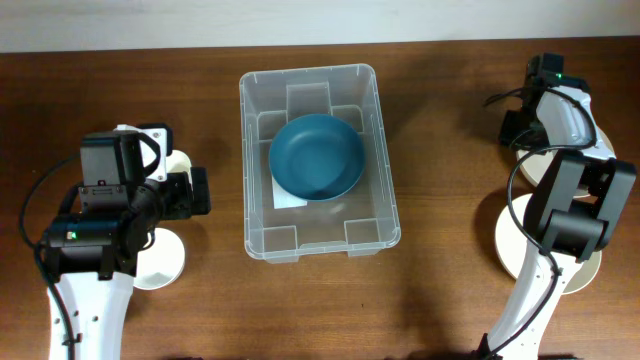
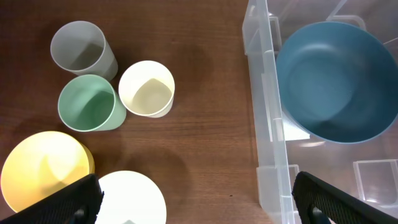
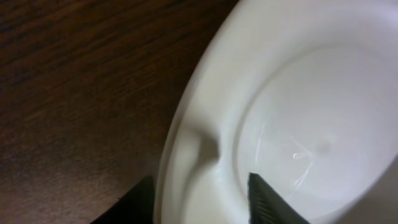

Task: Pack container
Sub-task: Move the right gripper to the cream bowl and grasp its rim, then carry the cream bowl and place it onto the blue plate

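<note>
White dish (image 3: pixel 311 93) rim fills right wrist view. Right gripper (image 3: pixel 202 200) jaws straddle it, cannot tell if clamped. Container (image 1: pixel 252 150) mid-table to its left, long axis front-to-back, blue bowl (image 1: pixel 316 157) inside. Left gripper (image 2: pixel 202 199) wide open.

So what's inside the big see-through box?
One dark teal round bowl sits inside the large clear rectangular plastic bin, and the bowl looks empty. A white label on the bin's base peeks out beneath it; the bowl covers most of it.

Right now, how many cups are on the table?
3: a grey cup, a green cup and a cream cup, clustered left of the container; others may be hidden.
</note>
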Robot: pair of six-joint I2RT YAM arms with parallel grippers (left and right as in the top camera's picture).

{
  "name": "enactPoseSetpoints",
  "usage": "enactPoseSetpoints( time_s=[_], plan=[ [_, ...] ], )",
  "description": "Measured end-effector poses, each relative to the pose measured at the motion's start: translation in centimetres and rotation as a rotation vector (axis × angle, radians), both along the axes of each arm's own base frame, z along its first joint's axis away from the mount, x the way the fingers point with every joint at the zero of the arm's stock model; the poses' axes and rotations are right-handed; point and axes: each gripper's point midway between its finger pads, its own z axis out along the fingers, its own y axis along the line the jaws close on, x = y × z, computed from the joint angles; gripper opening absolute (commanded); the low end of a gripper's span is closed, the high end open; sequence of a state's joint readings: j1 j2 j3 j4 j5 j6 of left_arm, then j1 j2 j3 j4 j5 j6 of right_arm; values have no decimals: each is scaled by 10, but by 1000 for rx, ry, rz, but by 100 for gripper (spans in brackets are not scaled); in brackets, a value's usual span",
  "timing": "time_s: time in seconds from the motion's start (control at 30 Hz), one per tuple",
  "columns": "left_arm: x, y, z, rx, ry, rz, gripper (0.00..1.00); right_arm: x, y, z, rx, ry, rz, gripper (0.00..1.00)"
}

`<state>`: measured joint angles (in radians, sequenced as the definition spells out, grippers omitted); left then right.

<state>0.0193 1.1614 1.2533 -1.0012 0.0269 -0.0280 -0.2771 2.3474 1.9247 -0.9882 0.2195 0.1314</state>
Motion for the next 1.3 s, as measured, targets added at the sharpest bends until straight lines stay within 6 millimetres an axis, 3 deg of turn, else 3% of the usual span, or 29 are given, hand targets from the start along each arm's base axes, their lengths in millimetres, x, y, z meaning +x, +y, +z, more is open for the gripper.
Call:
enactPoseSetpoints(
  time_s=[0.33, 0.67, 1.03, 1.17, 1.27, 1.3],
  plan=[
    [0, 0, 0, 0, 0, 0, 100, 1, 0, -5, 0, 1, 0, 26],
    [0, 0, 0, 0, 0, 0, 100, 0, -1, -13, -5, 19, 5, 4],
    [0, 0, 0, 0, 0, 0, 100, 2, -6, -8, -32, 17, 3, 4],
    [0, 0, 0, 0, 0, 0, 100, 10, -6, 7, -25, -9, 1, 4],
    [0, 0, 0, 0, 0, 0, 100, 20, -5, 26, -18, -45, 5, 4],
    [0, 0, 0, 0, 0, 0, 100, 27, -4, 42, -18, -74, 16, 4]
  ],
)
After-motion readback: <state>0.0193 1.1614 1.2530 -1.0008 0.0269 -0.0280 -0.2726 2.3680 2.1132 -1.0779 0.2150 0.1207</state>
